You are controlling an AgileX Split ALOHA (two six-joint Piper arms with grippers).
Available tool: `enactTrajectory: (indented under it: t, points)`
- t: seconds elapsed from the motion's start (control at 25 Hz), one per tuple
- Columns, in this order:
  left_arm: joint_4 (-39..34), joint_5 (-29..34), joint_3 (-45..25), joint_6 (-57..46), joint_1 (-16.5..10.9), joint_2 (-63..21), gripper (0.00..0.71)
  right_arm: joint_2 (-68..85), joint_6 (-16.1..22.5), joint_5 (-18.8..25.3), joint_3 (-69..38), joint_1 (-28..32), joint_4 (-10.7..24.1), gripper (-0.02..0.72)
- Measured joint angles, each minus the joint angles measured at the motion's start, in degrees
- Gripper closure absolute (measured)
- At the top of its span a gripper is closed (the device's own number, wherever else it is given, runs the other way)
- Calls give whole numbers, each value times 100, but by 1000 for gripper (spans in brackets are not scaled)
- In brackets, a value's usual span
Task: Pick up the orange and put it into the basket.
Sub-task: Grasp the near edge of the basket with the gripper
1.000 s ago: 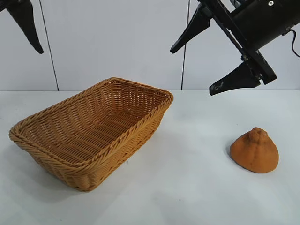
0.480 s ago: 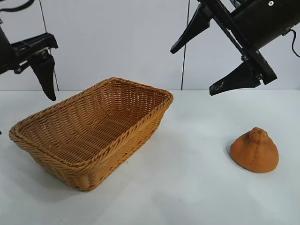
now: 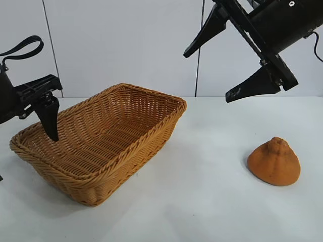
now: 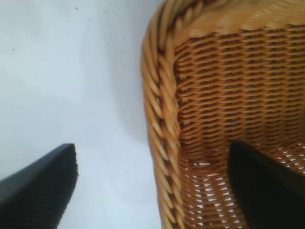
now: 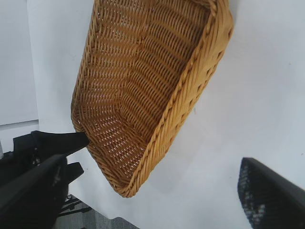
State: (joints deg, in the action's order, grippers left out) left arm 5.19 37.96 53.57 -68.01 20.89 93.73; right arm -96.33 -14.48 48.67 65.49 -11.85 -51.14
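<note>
Exterior view: the orange sits on the white table at about 4 o'clock in the picture, well apart from the wicker basket, which lies at about 8 o'clock. The right gripper hangs high at about 1 o'clock, above the table between basket and orange. Its fingers are spread wide and hold nothing. The left gripper is at 9 o'clock, low at the basket's near-left end, with one dark finger reaching down inside the braided rim.

Left wrist view: the left gripper is open and straddles the basket. One finger is inside over the woven floor, the other finger is outside over the table. It holds nothing. I judge the first risk is here: if this arm descends or closes, it may press or pinch the rim and drag or tip the basket, and then the place for the orange changes.

Right wrist view: the basket fills the upper middle, and both open fingers, one finger at 5 o'clock and the other finger at 8 o'clock, frame the basket's lower end and bare table. The orange is not visible here. So the second risk, in my judgement: the right gripper must travel far to the orange, and the fruit's sloping, bumpy sides may slip upward out of a grasp taken too high.
</note>
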Motion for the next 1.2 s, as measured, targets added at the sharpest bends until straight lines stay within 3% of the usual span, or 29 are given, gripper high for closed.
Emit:
enactTrajectory:
  t: [0.24, 0.44, 0.6, 0.8, 0.88, 0.96, 1.12, 1.2]
  points:
    - [58, -299, -7, -140, 0, 68, 98, 0, 0, -2, 0, 0, 0, 42]
    - [64, -544, -9, -148, 0, 595, 98, 0, 0, -2, 0, 0, 6, 42]
    - [100, -1134, -9, -148, 0, 1123, 98, 0, 0, -15, 0, 0, 10, 42]
    - [196, -1221, -9, -154, 0, 1282, 114, 0, 0, -23, 0, 0, 25, 42]
    - [204, -1221, -9, -154, 0, 1282, 179, 0, 0, -23, 0, 0, 25, 42]
    - [210, -1173, -9, -154, 0, 1282, 294, 0, 0, -23, 0, 0, 25, 42]
    - [239, -970, -9, -195, 0, 1282, 598, 0, 0, -23, 0, 0, 25, 42]
    - [255, -1008, -9, -220, -6, 1257, 619, 0, 0, -23, 0, 0, 25, 42]
